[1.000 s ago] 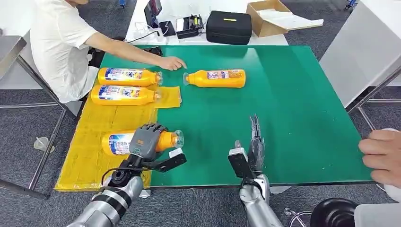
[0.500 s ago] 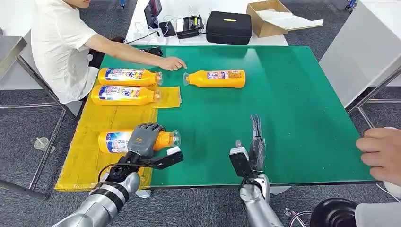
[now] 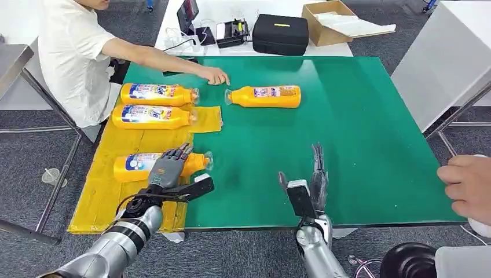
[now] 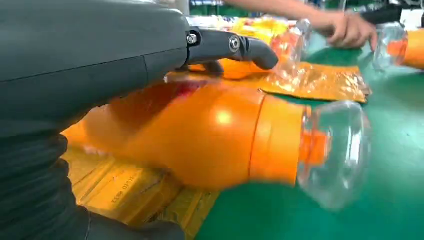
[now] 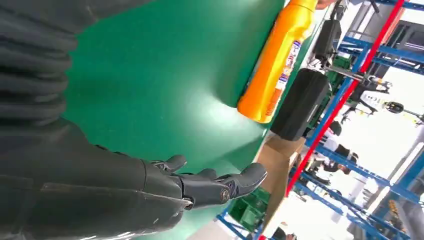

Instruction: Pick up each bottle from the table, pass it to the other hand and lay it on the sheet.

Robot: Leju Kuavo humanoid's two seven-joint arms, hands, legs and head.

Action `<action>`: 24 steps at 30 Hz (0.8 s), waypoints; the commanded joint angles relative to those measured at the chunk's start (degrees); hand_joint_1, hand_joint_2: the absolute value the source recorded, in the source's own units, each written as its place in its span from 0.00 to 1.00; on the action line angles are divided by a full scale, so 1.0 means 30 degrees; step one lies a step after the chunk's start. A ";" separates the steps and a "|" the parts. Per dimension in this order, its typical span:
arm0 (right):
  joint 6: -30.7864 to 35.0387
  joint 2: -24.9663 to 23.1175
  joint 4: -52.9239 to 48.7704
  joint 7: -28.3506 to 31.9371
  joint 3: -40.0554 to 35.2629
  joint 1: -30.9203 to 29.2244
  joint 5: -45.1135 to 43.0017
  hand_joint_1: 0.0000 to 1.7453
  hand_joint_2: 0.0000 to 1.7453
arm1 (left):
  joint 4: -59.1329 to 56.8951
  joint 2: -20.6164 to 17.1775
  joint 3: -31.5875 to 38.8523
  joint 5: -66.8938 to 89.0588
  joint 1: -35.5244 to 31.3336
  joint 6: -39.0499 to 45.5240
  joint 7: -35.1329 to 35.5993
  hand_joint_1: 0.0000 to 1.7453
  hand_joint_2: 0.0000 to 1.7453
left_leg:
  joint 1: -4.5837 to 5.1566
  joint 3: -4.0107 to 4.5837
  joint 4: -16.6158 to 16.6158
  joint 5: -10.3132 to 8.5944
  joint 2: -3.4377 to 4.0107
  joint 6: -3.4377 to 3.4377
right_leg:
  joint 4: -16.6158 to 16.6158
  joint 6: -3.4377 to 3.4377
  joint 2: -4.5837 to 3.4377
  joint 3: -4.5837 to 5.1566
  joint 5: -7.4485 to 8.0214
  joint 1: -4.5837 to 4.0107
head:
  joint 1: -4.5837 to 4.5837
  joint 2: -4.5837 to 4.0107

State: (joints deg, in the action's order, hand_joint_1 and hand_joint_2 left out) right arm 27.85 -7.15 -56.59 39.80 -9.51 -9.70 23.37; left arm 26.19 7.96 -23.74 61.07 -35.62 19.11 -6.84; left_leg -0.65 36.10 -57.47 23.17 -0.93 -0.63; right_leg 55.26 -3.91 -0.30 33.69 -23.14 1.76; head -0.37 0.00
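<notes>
The left hand [image 3: 167, 168] rests open on a bottle [image 3: 134, 165] lying on the yellow sheet [image 3: 104, 197] at eight o'clock; the right hand [image 3: 315, 174] hovers, fingers spread, empty.

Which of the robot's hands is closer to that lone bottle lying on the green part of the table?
Right. The right hand is open, below the lone bottle; the left hand is farther, on another bottle at the sheet.

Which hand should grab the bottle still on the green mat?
Right. The right hand is open and empty over the green mat, nearer that bottle. The left hand is busy, resting on a bottle on the yellow sheet.
</notes>
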 commanded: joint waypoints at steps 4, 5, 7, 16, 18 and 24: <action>0.0231 -0.0073 0.1592 0.0066 0.0333 -0.1004 -0.0850 0.00 1.00 | -0.1840 -0.0445 0.0200 -0.0306 -0.0336 -0.1409 -0.0951 0.00 1.00 | -0.0012 -0.0147 0.0005 0.0050 0.0090 0.0001 | -0.0015 0.0087 -0.0052 -0.0127 -0.0024 -0.0029 | 0.0000 0.0000; 0.0247 -0.0065 0.1580 0.0066 0.0349 -0.1000 -0.0888 0.00 1.00 | -0.1884 -0.0423 0.0196 -0.0322 -0.0351 -0.1540 -0.0947 0.00 1.00 | -0.0005 -0.0120 0.0009 0.0033 0.0071 -0.0001 | -0.0016 0.0063 -0.0042 -0.0101 -0.0013 -0.0018 | 0.0000 0.0000; 0.0247 -0.0065 0.1580 0.0066 0.0349 -0.1000 -0.0888 0.00 1.00 | -0.1884 -0.0423 0.0196 -0.0322 -0.0351 -0.1540 -0.0947 0.00 1.00 | -0.0003 -0.0123 0.0008 0.0032 0.0075 -0.0003 | -0.0016 0.0061 -0.0046 -0.0104 -0.0012 -0.0015 | 0.0000 0.0000; 0.0247 -0.0065 0.1580 0.0066 0.0349 -0.1000 -0.0888 0.00 1.00 | -0.1884 -0.0423 0.0196 -0.0322 -0.0351 -0.1540 -0.0947 0.00 1.00 | -0.0007 -0.0158 0.0012 0.0032 0.0084 0.0002 | -0.0017 0.0077 -0.0051 -0.0139 -0.0009 -0.0022 | 0.0000 0.0000; 0.0247 -0.0065 0.1580 0.0066 0.0349 -0.1000 -0.0888 0.00 1.00 | -0.1884 -0.0423 0.0196 -0.0322 -0.0351 -0.1540 -0.0947 0.00 1.00 | 0.0001 -0.0143 0.0016 0.0018 0.0057 -0.0001 | -0.0016 0.0050 -0.0037 -0.0127 -0.0004 -0.0010 | 0.0000 0.0000; 0.0247 -0.0065 0.1580 0.0066 0.0349 -0.1000 -0.0888 0.00 1.00 | -0.1884 -0.0423 0.0196 -0.0322 -0.0351 -0.1540 -0.0947 0.00 1.00 | -0.0001 -0.0142 0.0011 0.0015 0.0045 0.0000 | -0.0013 0.0038 -0.0030 -0.0131 -0.0003 -0.0009 | 0.0000 0.0000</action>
State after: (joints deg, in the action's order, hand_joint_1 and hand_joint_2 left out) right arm 28.63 -7.52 -55.15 39.87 -9.38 -10.48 20.94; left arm 24.98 7.37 -23.71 60.08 -36.88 15.47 -9.73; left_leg -0.65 35.81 -57.46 23.17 -0.95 -0.63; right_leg 55.26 -3.91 -0.29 33.40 -23.14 1.76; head -0.37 0.00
